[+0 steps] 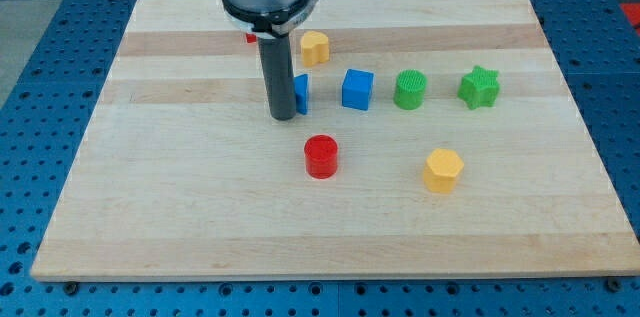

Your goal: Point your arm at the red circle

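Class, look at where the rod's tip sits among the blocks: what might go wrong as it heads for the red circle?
1. My tip sits right against a blue block partly hidden behind the rod; any sideways drift toward the view's right would likely shove it.
2. The red circle lies close, toward the view's bottom right; overshooting could push it instead of pointing at it.
3. A small red piece is mostly hidden behind the arm and might be mistaken for the target.

Bench: I am seeing a pale wooden bench (200, 217) lying flat, its planks running across the view in lighter and darker bands.
Surround: a blue perforated plate (40, 77) is showing around the bench on every side.
Light: even light is falling from above, casting soft, short shadows.
Top edge: something dark is showing there, too cropped to name.
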`<state>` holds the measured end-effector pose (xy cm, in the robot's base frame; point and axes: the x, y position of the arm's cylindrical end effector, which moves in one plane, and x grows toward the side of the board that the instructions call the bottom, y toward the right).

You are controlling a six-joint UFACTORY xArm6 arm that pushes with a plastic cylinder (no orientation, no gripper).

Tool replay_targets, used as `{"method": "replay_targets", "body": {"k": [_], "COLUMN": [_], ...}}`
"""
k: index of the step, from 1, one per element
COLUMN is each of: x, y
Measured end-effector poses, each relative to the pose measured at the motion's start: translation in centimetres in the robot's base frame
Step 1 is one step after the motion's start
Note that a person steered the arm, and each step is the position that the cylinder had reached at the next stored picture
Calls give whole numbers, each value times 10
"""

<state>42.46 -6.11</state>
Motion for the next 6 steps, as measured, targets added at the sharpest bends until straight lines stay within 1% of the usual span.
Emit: {"method": "replay_targets", "body": {"k": [1,2,4,5,6], "x": [10,39,110,123,121], "y": [-2,-17,-12,24,63]}}
